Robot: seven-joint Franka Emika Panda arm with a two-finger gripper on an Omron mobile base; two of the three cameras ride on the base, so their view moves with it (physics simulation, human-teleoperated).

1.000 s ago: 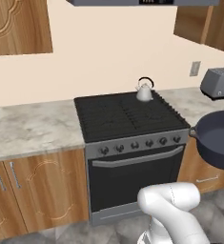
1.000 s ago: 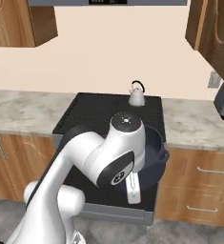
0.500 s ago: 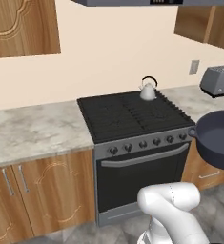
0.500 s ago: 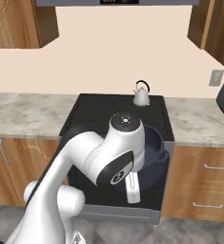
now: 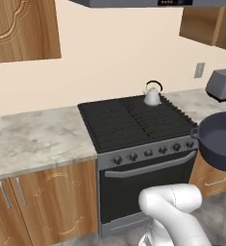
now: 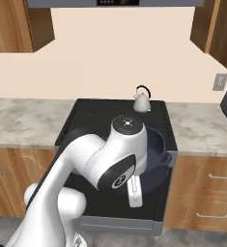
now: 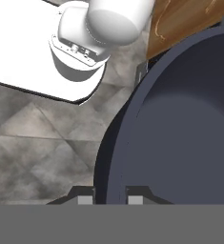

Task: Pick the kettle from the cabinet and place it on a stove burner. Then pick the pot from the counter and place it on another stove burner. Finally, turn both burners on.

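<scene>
Left base view: the kettle [image 5: 152,94] stands upright on a rear stove burner [image 5: 148,108] of the black cooktop [image 5: 133,122]. The pot [image 5: 219,141] hangs in the air at the right edge, beside the stove front and clear of the counter [image 5: 35,139].

Right base view: the pot [image 6: 153,154] sits low before the cooktop's front right corner, partly hidden behind the arm. The kettle [image 6: 141,102] is at the back of the cooktop.

Hand view: the gripper [image 7: 110,198] is clamped on the pot [image 7: 180,133], one fingertip on each side of its rim wall, above the grey floor [image 7: 42,147].
</scene>
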